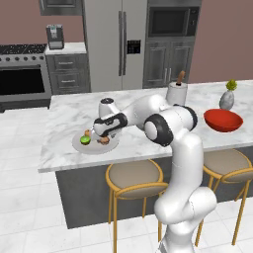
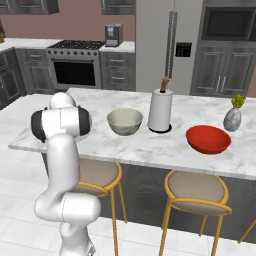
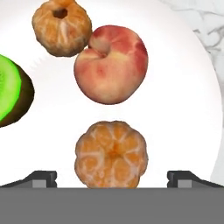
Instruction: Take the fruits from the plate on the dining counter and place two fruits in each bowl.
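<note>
Just beyond the orange fruit (image 3: 111, 154), the reddish peach (image 3: 111, 64) crowds close.

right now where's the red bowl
The red bowl sits on the dining counter toward its right end, between the paper towel roll and the small vase.

In the hand view the kiwi (image 3: 11, 89) is cut off at the left edge, and the top orange (image 3: 61, 28) loses its crown to the upper edge. From the left base view the arm covers part of the plate (image 1: 81, 147); the fruits there are too small to sort.
</note>
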